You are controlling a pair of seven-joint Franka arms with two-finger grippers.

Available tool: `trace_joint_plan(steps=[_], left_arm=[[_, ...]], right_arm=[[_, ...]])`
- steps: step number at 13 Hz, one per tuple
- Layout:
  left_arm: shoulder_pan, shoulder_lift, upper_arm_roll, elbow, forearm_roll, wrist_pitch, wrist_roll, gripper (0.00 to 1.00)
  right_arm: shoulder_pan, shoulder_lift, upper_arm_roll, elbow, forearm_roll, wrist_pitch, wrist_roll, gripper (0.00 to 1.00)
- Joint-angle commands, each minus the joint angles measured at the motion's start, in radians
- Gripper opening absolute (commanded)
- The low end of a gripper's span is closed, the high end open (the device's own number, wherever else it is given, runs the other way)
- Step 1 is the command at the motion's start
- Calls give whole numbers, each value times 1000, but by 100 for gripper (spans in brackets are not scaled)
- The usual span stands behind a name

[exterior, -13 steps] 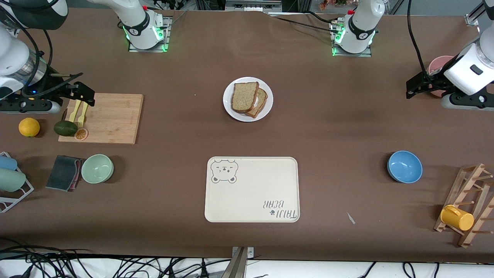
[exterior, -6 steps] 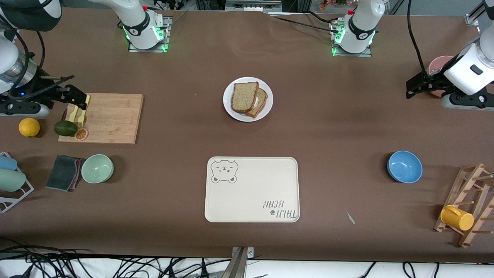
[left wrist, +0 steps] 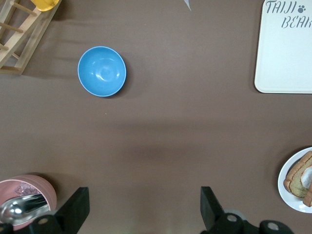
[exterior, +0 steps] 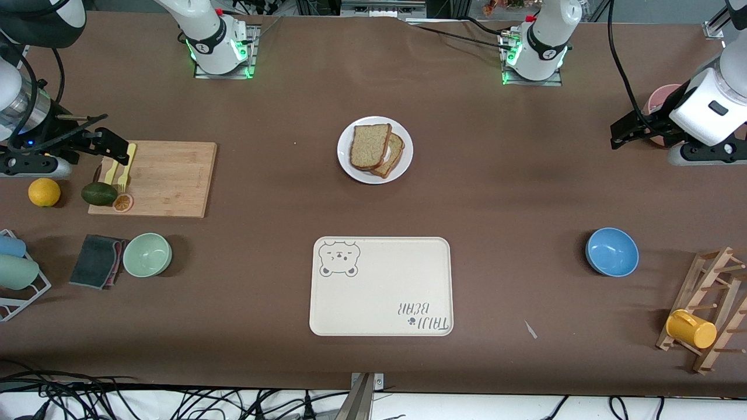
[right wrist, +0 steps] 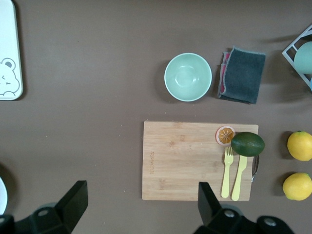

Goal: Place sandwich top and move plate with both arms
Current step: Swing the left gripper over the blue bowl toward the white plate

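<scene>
Sandwich top: lies on the lower slice, on the plate, a little askew; the lower slice peeks out toward the left arm's end. First half of the task looks done.
Plate: mid-desk, farther from the front camera than the bear-print tray, with bare desk between them.
Right gripper: over the edge of the cutting board, above the yellow fork and knife; fingers spread wide, nothing between them.
Left gripper: over the desk at the left arm's end, beside the pink cup that holds a spoon; fingers wide apart, empty, per the left wrist view.
Step in hand (judgement): plate move not yet started; both arms are well apart from the plate.
Doing it well: bring each gripper in low from its own end, meet the rim at matching points, and close on bare rim only, clear of the bread.
Lift: raise both sides together and keep the plate level, or the top slice may slide off.
Likely target: the tray, though the task names none.
</scene>
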Motion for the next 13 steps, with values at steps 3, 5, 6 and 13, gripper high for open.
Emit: trace_joint_plan(steps=[3, 5, 6, 13], left_arm=[[6, 53, 3, 27, -18, -14, -11, 100], [8, 107, 6, 26, -70, 23, -13, 100], [12, 121, 8, 24, -75, 70, -13, 100], [41, 224, 6, 9, -158, 173, -22, 100]], right_arm=[[-93, 49, 79, 111, -1, -105, -6, 100], [-101, 52, 79, 115, -1, -110, -4, 100], [-110, 57, 84, 115, 4, -109, 3, 100], [-178, 65, 192, 155, 4, -109, 81, 100]])
